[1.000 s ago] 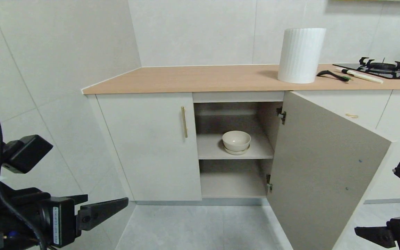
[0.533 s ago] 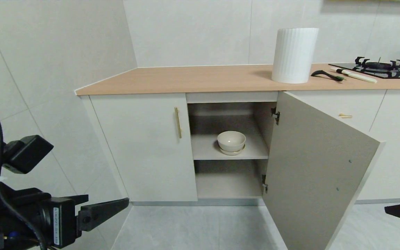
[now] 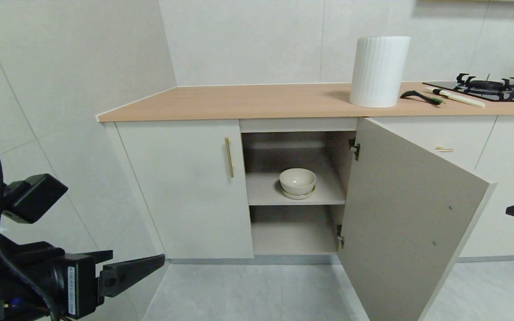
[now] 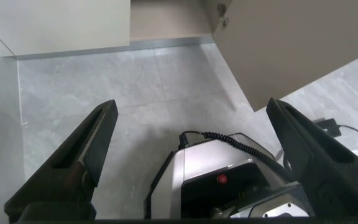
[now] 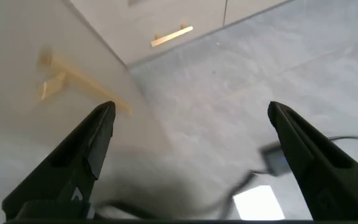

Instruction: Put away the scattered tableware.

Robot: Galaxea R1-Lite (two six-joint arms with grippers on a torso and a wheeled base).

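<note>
I see the round cream ceramic bowl (image 3: 297,179) resting on a matching plate (image 3: 298,195), on the upper shelf (image 3: 263,191) of the open pale cabinet (image 3: 185,187). My left gripper (image 4: 191,107) and right gripper (image 5: 192,110): fingers spread wide, holding nothing.

white ribbed cylinder (image 3: 379,71) upright on wooden countertop (image 3: 248,100) | black-handled tool (image 3: 419,96) + pale-handled knife (image 3: 458,97) just beside it | gas hob (image 3: 489,87) at counter's right end

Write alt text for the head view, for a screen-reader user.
An open floor cabinet holds a cream bowl on a plate on its upper shelf, its door swung out rightward. The wooden counter above carries a tall white ribbed container near a stove; the open left gripper sits lower left.
</note>
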